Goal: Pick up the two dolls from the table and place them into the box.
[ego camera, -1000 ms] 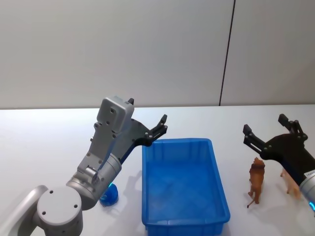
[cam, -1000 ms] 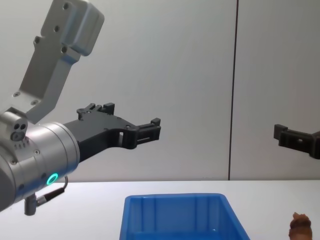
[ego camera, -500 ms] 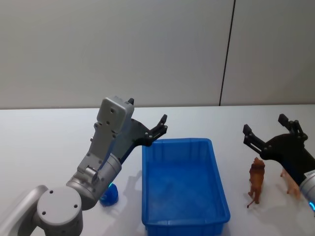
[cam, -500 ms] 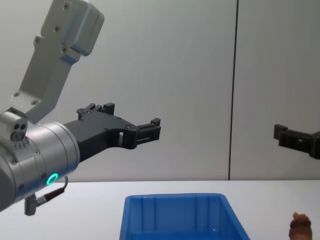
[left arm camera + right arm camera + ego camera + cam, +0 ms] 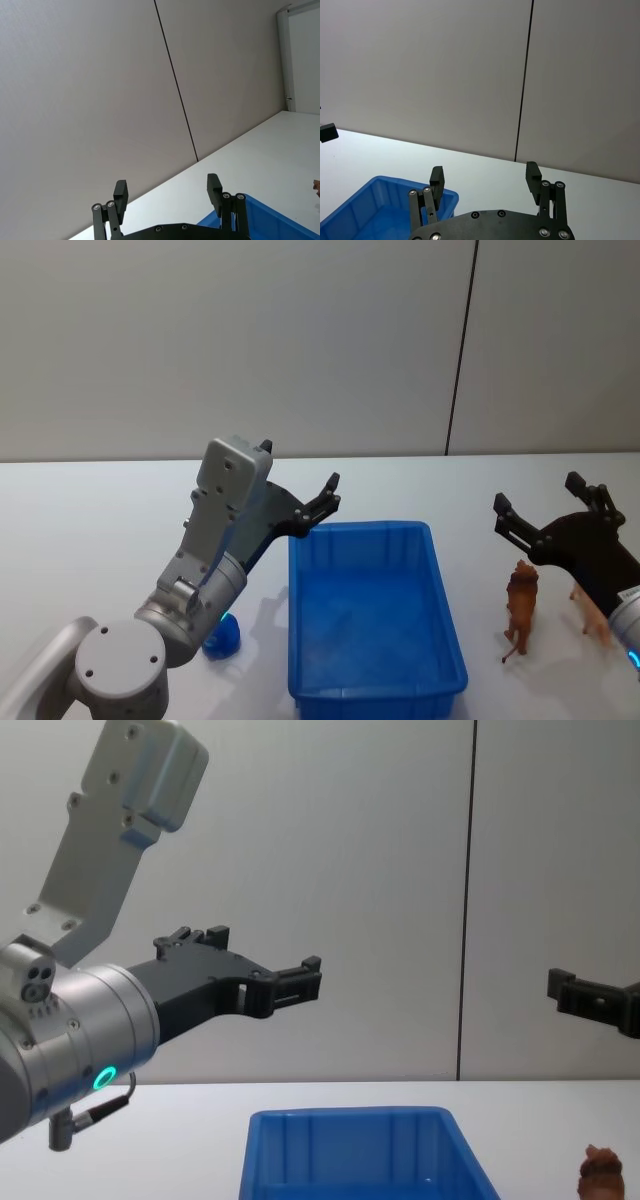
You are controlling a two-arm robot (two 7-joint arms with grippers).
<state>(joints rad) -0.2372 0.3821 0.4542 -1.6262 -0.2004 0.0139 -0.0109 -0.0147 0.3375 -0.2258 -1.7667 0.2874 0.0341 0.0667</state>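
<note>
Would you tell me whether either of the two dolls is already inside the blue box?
No, the brown doll and the pale doll both stand on the table, right of the box.

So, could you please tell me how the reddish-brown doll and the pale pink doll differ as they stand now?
The reddish-brown doll is darker and stands nearer the box; the pale pink doll is farther right. The reddish-brown doll shows whole, while the pale pink doll is partly hidden by the right gripper. Both stand on the table, ungripped.
</note>
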